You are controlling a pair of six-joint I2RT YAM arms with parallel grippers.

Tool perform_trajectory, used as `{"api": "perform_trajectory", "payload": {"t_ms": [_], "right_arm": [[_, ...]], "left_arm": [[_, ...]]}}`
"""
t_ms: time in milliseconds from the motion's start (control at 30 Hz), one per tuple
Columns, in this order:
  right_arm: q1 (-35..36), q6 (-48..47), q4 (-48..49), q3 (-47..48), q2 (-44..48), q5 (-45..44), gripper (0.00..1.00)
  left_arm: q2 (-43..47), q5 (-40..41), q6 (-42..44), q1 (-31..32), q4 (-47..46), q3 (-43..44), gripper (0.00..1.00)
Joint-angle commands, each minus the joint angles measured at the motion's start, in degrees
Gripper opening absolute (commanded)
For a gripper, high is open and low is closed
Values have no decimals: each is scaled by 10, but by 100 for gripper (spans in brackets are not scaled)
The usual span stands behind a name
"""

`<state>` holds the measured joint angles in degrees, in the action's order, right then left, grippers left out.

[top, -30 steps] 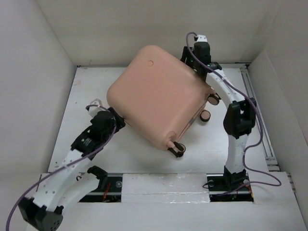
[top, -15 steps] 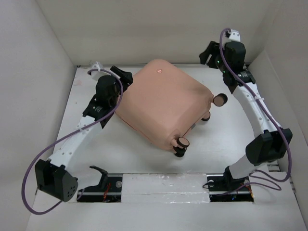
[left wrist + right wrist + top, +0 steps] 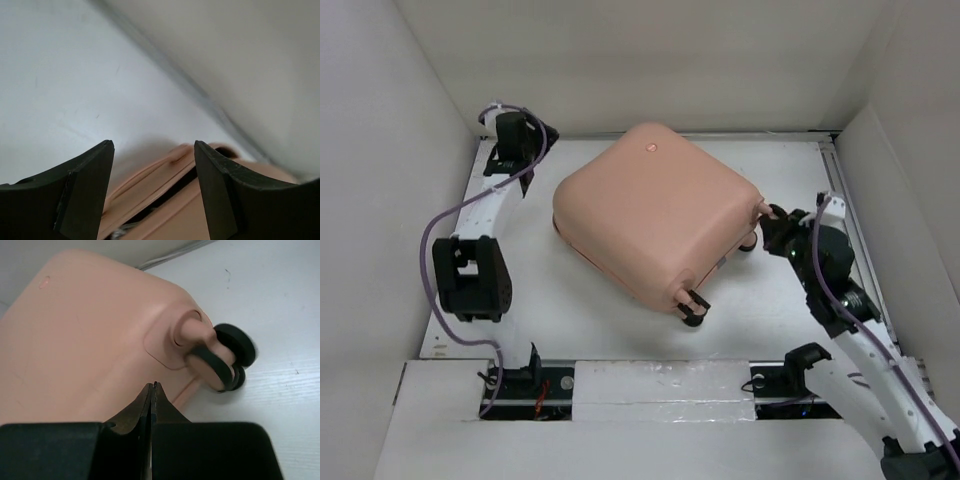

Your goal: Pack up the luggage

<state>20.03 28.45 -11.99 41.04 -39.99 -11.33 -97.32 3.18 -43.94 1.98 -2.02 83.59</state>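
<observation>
left gripper, spread, has pulled away from the luggage; right gripper has pressed together.

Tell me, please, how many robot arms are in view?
2: the left arm reaches to the table's far left corner; the right arm sits beside the luggage, at its right-hand wheel. None appears hidden.

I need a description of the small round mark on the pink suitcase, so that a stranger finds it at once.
A pale pink suitcase lies in the middle of the white table. Go to its far corner, nearest the back wall, away from the wheels. There the small round mark is the only spot on the smooth plain shell.
</observation>
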Motion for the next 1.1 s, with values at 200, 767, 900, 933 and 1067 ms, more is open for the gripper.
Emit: {"api": "perform_trajectory", "payload": {"t_ms": [200, 767, 900, 933, 1067], "right_arm": [[37, 28, 78, -83, -95, 14, 0], [62, -66, 23, 566, -714, 165, 0], [57, -91, -89, 758, -786, 127, 5], [48, -91, -95, 773, -786, 121, 11], [9, -91, -38, 691, -693, 152, 45]], "left_arm": [[-9, -99, -25, 19, -91, -179, 59], [294, -62, -61, 124, -193, -582, 52], [430, -16, -74, 130, -153, -642, 45], [489, -6, -74, 130, -137, -647, 44], [606, 31, -79, 130, -70, -658, 39]]}}
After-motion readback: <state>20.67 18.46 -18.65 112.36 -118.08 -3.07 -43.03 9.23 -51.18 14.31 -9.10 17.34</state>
